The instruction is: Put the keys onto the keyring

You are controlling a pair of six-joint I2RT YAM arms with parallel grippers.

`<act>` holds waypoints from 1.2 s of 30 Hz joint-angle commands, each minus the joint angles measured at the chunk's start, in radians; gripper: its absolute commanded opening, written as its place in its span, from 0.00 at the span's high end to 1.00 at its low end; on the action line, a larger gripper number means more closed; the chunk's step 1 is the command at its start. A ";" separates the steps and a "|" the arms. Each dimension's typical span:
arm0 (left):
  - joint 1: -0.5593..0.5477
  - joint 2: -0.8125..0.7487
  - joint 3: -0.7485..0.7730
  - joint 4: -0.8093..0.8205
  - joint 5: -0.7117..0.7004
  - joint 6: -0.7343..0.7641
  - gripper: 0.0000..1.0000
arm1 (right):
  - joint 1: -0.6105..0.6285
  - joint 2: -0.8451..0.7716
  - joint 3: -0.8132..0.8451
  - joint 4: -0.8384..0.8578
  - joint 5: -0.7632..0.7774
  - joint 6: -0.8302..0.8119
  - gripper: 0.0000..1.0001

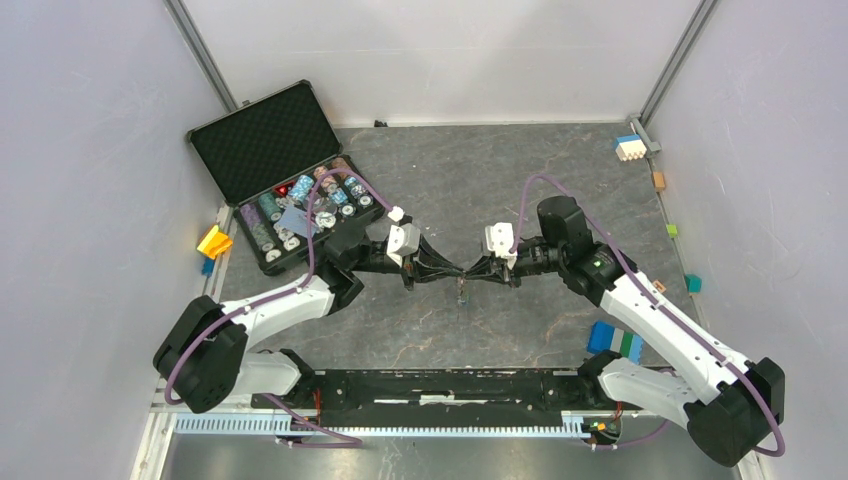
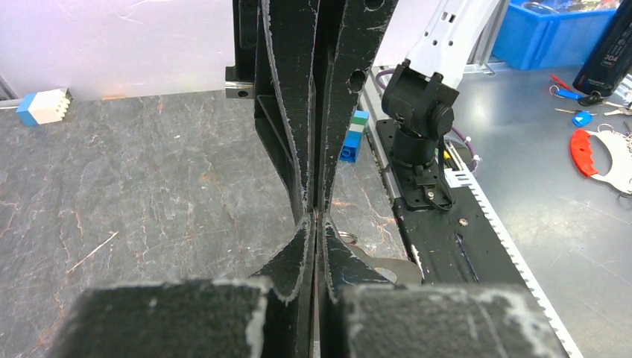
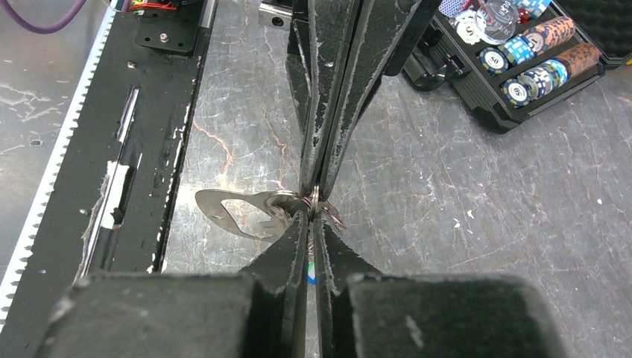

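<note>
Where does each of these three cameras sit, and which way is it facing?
Top external: above and behind the bases, looking down on the table; both arms show, left gripper meeting right gripper.
Left wrist: faces the right arm's base; own fingers at bottom.
Right wrist: faces the poker chip case; own fingers at bottom.
Shared: both wrist views show the grippers tip to tip.

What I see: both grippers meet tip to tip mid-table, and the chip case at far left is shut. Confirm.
Wrong: the chip case lies open, as the top external view shows. The left gripper and right gripper do meet tip to tip mid-table.
</note>
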 commanded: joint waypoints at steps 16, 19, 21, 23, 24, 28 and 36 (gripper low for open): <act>0.005 -0.005 0.001 0.022 0.013 0.013 0.98 | -0.001 0.012 0.029 0.012 -0.027 0.021 0.91; 0.004 -0.004 -0.001 0.022 0.014 0.014 0.98 | -0.002 0.010 0.031 0.011 -0.020 0.020 0.89; 0.005 -0.006 -0.001 0.020 0.013 0.016 0.98 | -0.001 0.007 0.032 0.008 -0.016 0.020 0.88; 0.005 -0.008 -0.002 0.019 0.013 0.016 0.98 | -0.001 0.004 0.035 0.006 -0.014 0.018 0.86; 0.004 -0.008 -0.001 0.019 0.013 0.016 0.98 | -0.001 0.003 0.036 0.005 -0.013 0.018 0.86; 0.005 -0.008 0.000 0.017 0.013 0.016 0.98 | -0.001 0.002 0.036 0.006 -0.017 0.020 0.83; 0.005 -0.008 -0.001 0.015 0.015 0.019 0.98 | -0.002 0.009 0.036 0.013 -0.030 0.029 0.82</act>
